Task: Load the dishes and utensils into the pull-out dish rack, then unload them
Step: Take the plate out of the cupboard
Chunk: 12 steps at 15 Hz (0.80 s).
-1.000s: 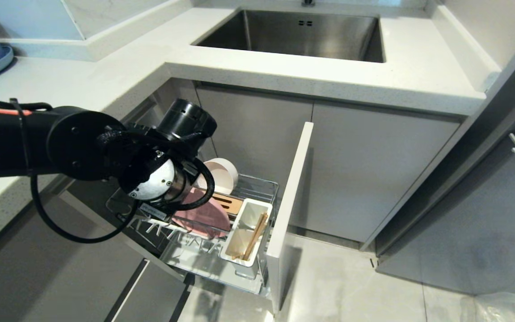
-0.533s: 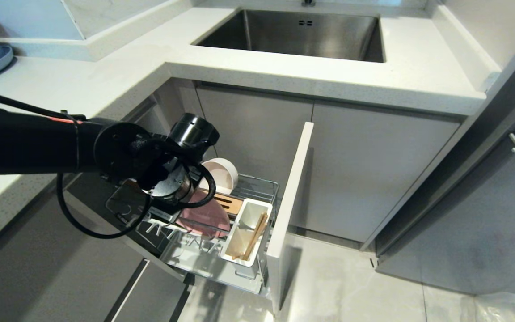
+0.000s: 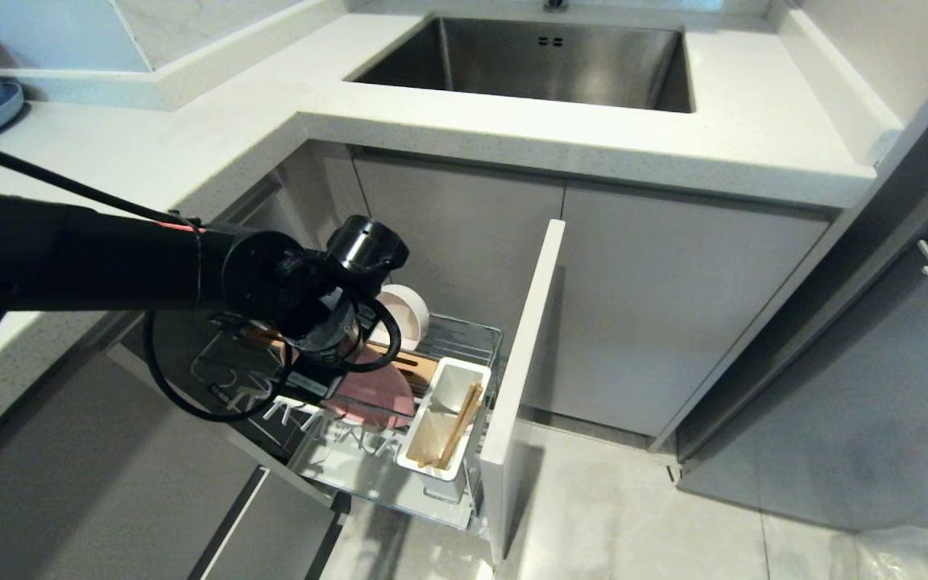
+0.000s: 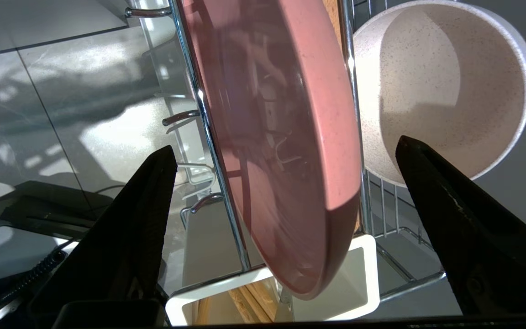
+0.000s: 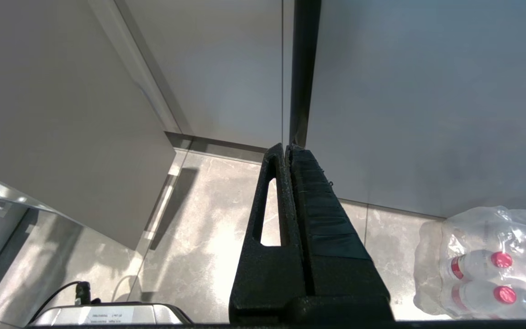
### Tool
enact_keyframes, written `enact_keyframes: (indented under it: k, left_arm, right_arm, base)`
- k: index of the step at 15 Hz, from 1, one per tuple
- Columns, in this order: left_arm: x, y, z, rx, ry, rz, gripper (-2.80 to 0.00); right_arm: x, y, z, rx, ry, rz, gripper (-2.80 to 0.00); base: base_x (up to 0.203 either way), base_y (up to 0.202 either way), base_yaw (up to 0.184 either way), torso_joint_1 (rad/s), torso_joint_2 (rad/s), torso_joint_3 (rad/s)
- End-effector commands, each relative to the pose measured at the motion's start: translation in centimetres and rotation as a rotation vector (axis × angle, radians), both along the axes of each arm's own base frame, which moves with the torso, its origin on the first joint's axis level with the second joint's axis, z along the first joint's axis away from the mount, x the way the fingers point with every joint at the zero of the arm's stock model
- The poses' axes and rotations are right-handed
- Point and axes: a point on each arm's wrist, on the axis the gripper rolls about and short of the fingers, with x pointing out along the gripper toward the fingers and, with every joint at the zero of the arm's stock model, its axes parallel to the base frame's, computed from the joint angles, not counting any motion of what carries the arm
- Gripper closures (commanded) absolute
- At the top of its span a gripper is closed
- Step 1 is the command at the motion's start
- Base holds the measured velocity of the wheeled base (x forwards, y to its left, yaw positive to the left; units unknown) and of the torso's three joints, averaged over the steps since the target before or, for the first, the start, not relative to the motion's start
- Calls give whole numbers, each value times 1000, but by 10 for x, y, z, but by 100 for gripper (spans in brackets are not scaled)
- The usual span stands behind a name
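While reaching down into the rack (image 3: 464, 334) at lower centre of the head view, straddling the plate (image 4: 290, 114) with the left end effector (image 4: 285, 144): fingers spread wide, one to each face, neither touching it. Standing on edge between the prongs, leaning a little, with the bowl (image 4: 441, 91) just behind at upper right of the left wrist view. Resting in the caddy (image 3: 409, 439) at the rack's near end, the chopsticks (image 3: 457, 431); no spoon showing.

Judging from everything lying loaded, probably starting the unloading, plate first. Worth doing now:
- Keeping the fingers parallel to the plate's faces, so that closing is pinching the rim squarely rather than twisting it.
- Sinking far enough past the rim for a firm hold, while staying clear of the chrome wire beside the near face and of the bowl beside the far finger.
- Closing gently, since the glossy plastic is likely to slip or tip.
- Lifting straight along the prongs before swinging toward the countertop (image 3: 190, 145) at upper left.

Hanging idle at centre of the right wrist view, over the floor, the right end effector (image 5: 289, 151), fingers pressed together.
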Motion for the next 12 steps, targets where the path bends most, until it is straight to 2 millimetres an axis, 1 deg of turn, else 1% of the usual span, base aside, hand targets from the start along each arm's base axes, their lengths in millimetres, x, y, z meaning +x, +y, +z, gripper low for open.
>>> enact_keyframes:
  k: [1,3,4,12]
  left_arm:
    - [1,-1,-1,0,0,8,-280]
    - [2,0,-2,2,3,10,-280]
    - [2,-1,-4,3,7,9,0]
    - [1,-1,-2,3,5,8,0]
  right_arm:
    - [0,0,0,0,2,0,0]
    - [0,0,0,0,2,0,0]
    - [0,0,0,0,2,0,0]
    - [0,0,0,0,2,0,0]
  base:
    - [0,0,0,0,0,0]
    - [0,0,0,0,0,0]
    - [0,0,0,0,0,0]
    - [0,0,0,0,0,0]
